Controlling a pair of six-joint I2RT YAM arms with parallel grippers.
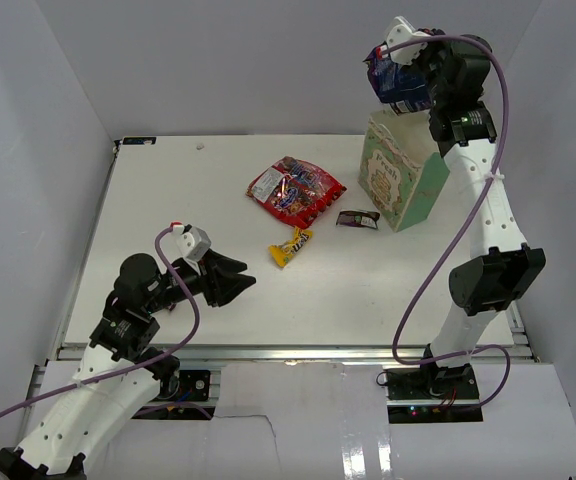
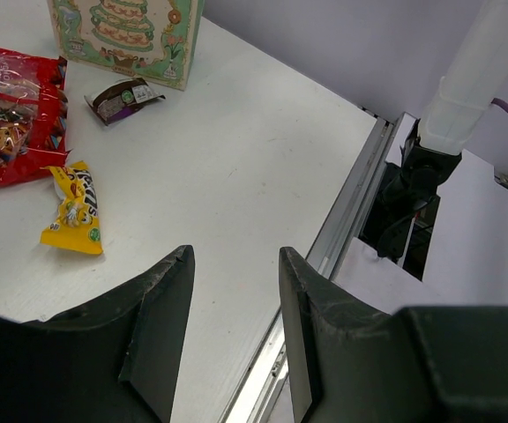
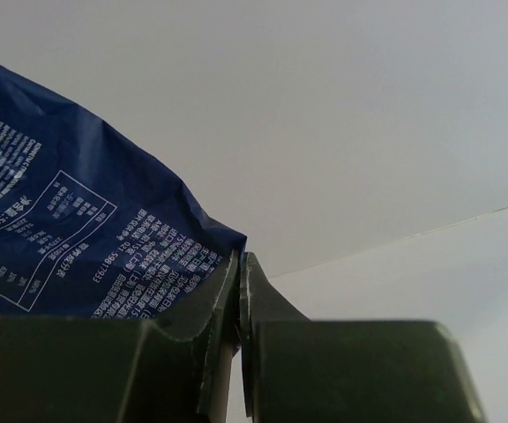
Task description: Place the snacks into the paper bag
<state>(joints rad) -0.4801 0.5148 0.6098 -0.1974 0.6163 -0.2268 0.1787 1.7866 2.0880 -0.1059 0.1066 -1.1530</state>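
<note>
Right gripper (image 3: 239, 269) is pinching the blue glossy snack bag (image 1: 398, 88) by its edge, fingers fully closed on it, hanging it just above the paper bag (image 1: 398, 185). Left gripper (image 2: 235, 260) is idling half open, empty, well apart from the paper bag. Red candy bag (image 1: 293, 190), yellow packet (image 1: 291, 246) and dark wrapper (image 1: 357, 219) are lying left of the paper bag, the wrapper just beside it.

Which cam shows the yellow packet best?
Left wrist: the yellow packet lies close, unobstructed, print visible. Top external shows it small, near the red candy bag. Right wrist misses it.
</note>
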